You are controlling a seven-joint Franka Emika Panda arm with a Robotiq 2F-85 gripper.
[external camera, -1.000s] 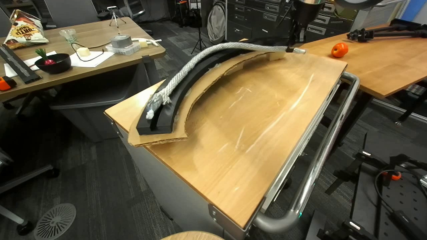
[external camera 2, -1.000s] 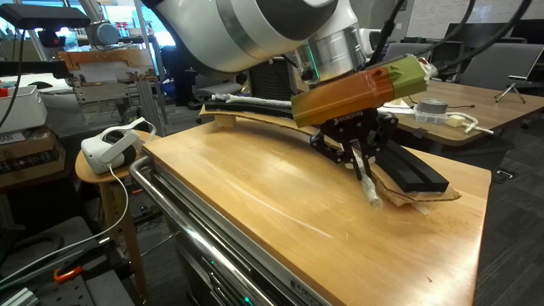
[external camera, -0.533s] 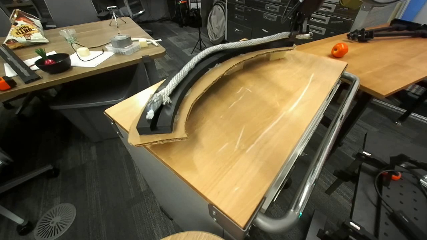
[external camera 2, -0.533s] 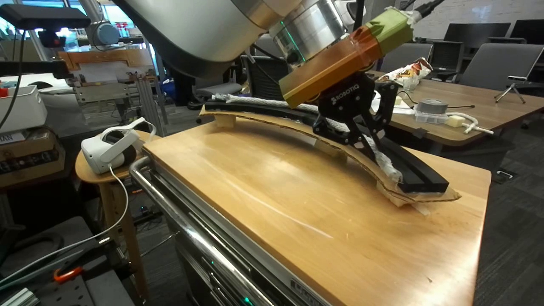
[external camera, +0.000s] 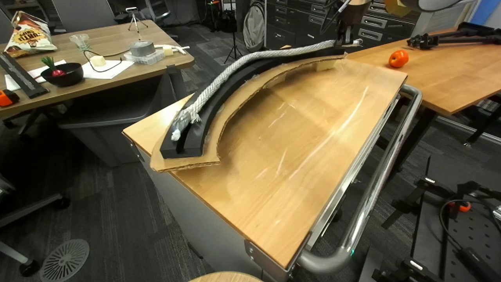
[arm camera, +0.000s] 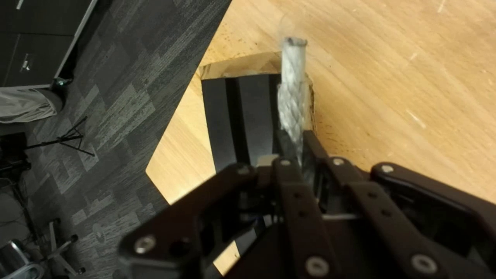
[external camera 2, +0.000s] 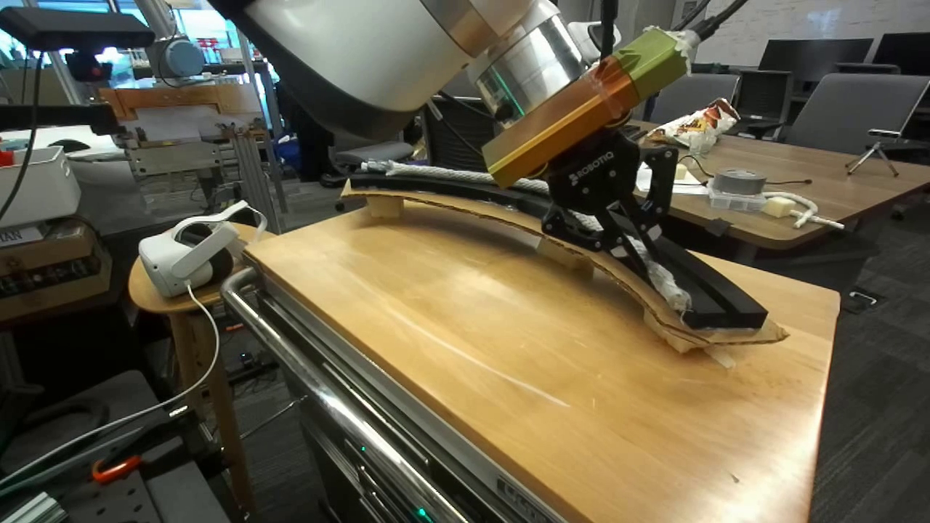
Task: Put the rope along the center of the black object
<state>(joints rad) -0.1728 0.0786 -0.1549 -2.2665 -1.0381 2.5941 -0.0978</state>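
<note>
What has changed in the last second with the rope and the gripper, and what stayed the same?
The gripper has carried the held end of the rope up from over the wooden tabletop toward the black object, to or just above its inner edge, and has tilted further. Nothing was let go: the gripper holds the rope throughout. The rope's other end and the black object stayed in place.
</note>
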